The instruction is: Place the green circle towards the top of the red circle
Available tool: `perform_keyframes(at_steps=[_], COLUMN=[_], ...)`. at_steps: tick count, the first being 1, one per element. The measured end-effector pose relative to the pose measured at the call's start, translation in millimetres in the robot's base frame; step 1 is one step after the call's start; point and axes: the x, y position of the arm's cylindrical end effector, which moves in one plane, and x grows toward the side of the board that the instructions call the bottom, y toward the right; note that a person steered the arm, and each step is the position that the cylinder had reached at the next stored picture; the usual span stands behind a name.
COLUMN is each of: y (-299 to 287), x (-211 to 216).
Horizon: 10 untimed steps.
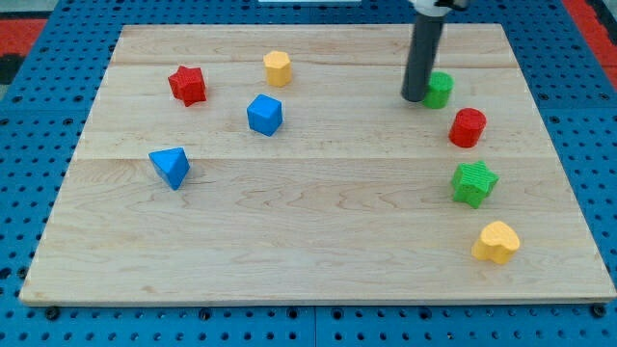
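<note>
Near the upper right of the table [318,193], the green circle [441,89] stands at about 11 o'clock from the red circle [468,127], close to it but not touching. So the green circle is already on the top side of the red one, only a little to the view's left. I judge the task as almost finished; what is left is perhaps a small push toward 3 o'clock, so that the green circle sits more straight above the red circle.

My tip [415,98] is at 9 o'clock of the green circle, touching it or just beside it; I cannot tell which. The end effector is only a straight dark rod, so it has no parts to be apart or together, and it clamps nothing.

Going outward, a green star [474,183] lies at 6 o'clock from the red circle, and a yellow heart [496,242] is further down, near the lower right corner. Well apart, on the view's left half, are a yellow block [278,67], maybe a hexagon, a red star [188,85], a blue cube-like block [264,115] and a blue triangle-like block [171,167]. None of them is in the way of the remaining push.
</note>
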Motion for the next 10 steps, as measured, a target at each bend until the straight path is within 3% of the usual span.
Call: perform_keyframes(at_steps=[2,5,6,10], y=[-5.9,27.9,62.6,56.3], x=[-11.6,-48.3,-52.6,11.1])
